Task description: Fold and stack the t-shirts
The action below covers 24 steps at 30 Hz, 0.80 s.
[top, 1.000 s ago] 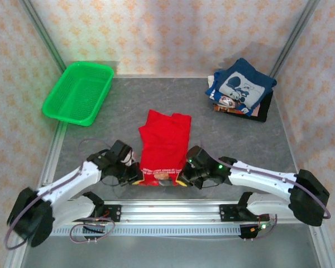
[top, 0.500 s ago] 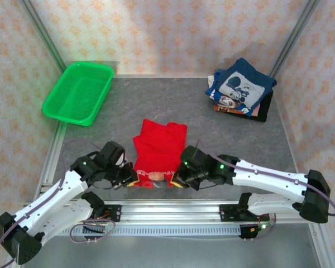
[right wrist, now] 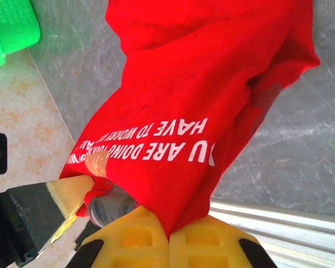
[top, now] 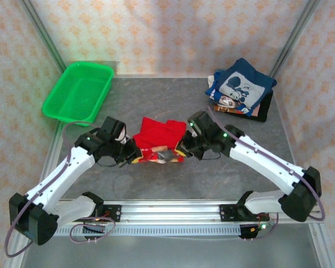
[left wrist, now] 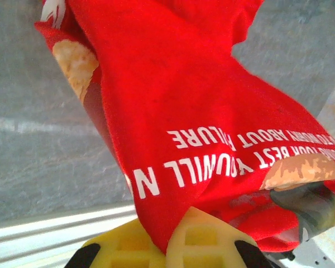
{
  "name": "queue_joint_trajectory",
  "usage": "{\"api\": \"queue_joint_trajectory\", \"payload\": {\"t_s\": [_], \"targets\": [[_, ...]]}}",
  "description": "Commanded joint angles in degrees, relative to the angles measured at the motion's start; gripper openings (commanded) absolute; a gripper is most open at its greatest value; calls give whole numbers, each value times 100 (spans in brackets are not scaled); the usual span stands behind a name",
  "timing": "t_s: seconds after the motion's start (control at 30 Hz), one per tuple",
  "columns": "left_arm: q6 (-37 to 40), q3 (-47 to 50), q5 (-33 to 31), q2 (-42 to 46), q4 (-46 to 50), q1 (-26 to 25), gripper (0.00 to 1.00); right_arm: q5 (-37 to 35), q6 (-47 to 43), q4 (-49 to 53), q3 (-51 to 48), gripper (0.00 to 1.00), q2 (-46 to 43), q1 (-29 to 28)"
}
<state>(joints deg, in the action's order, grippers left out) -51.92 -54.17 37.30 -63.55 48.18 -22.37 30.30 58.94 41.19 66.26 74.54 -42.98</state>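
Top view: the red t-shirt (top: 158,135) lies bunched near the centre of the grey worktop (top: 173,106), its printed hem turned toward 6 o'clock. The left claw (top: 132,153) is clenched on the hem's 9 o'clock corner. The right claw (top: 182,149) is clenched on the 3 o'clock corner. The cloth runs between the two claws, and whether its near edge touches the worktop cannot be told.

Left wrist view: the yellow pads (left wrist: 204,237) pinch a fold of red cloth that carries white lettering and patches of brown print.

Right wrist view: the pads (right wrist: 137,237) meet on a gathered red fold with white lettering, and the cloth fans out toward 12 o'clock.

At 2 o'clock, well apart from the red t-shirt, a stack of folded t-shirts (top: 251,109) sits in the far corner. A navy t-shirt (top: 243,84) with white cartoon print lies on top. At 10 o'clock stands a green basket (top: 78,92), partly over the worktop's edge.
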Motion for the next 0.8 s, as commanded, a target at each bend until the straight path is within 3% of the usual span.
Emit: {"api": "queue_joint_trajectory", "payload": {"t_s": [0.0, 0.33, 0.77], "targets": [[411, -451, 67, -351, -126, 207, 0, 195, -694, 360, 454, 0, 322, 380], [884, -1269, 397, -1652, -545, 716, 0, 700, -1359, 361, 1330, 0, 1438, 1137], [1319, -1884, 660, -2933, -787, 1269, 0, 1064, -1863, 399, 1931, 0, 2621, 1672]]}}
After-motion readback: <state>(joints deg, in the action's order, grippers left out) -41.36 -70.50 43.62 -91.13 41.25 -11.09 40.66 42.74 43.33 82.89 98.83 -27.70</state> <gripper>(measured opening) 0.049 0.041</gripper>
